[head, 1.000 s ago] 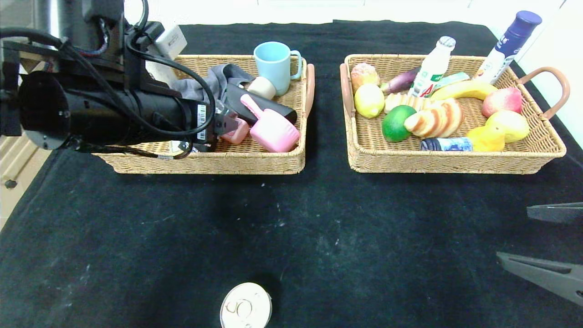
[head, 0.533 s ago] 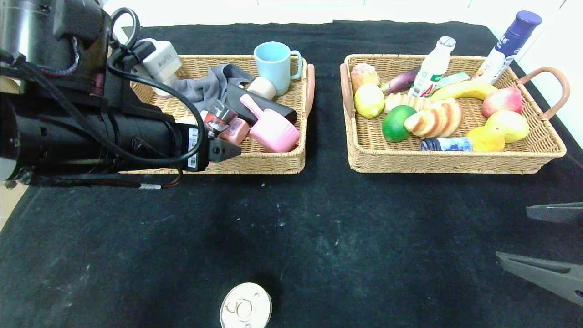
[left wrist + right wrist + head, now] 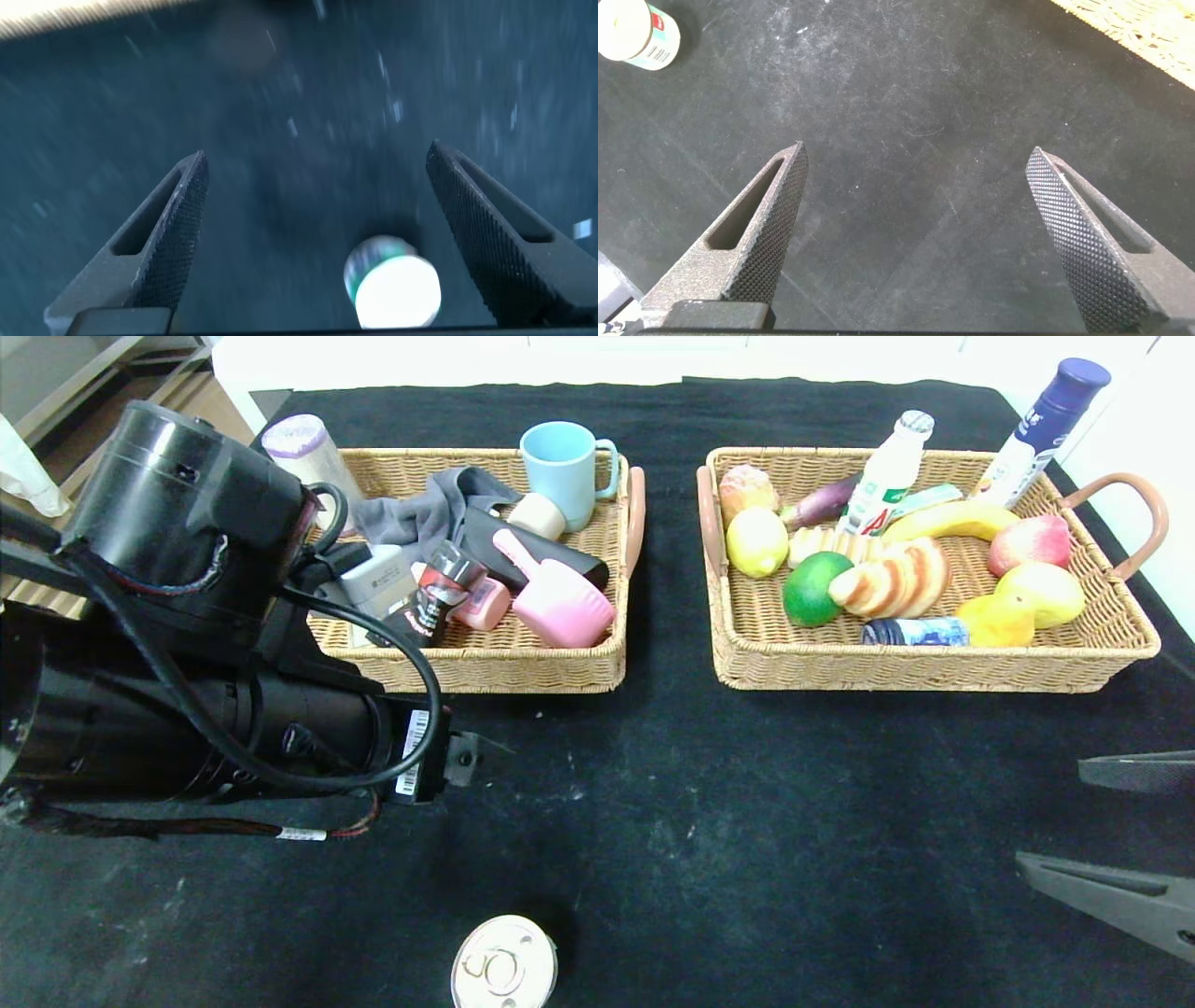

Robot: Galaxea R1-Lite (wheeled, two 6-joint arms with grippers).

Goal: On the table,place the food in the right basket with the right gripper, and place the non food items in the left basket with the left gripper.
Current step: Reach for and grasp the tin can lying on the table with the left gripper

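A white-topped can (image 3: pixel 504 973) stands alone on the black table near the front edge. My left gripper (image 3: pixel 471 758) is open and empty, above the table in front of the left basket (image 3: pixel 523 667). In the left wrist view the can (image 3: pixel 392 289) shows below my open left gripper (image 3: pixel 318 154), nearer one finger. The left basket holds a blue cup, a grey cloth, a pink scoop and a dark bottle (image 3: pixel 432 600). The right basket (image 3: pixel 934 667) holds fruit, bread and bottles. My right gripper (image 3: pixel 1051 815) is open and empty at the right edge.
A blue-capped bottle (image 3: pixel 1044 429) leans at the right basket's back corner. A purple-lidded container (image 3: pixel 301 443) stands at the left basket's back left. In the right wrist view my open right gripper (image 3: pixel 917 151) is over bare cloth, with the can (image 3: pixel 635 33) far off.
My left arm has drawn back out of the left basket toward the table's front, leaving the dark bottle lying in the basket. The right arm has not moved.
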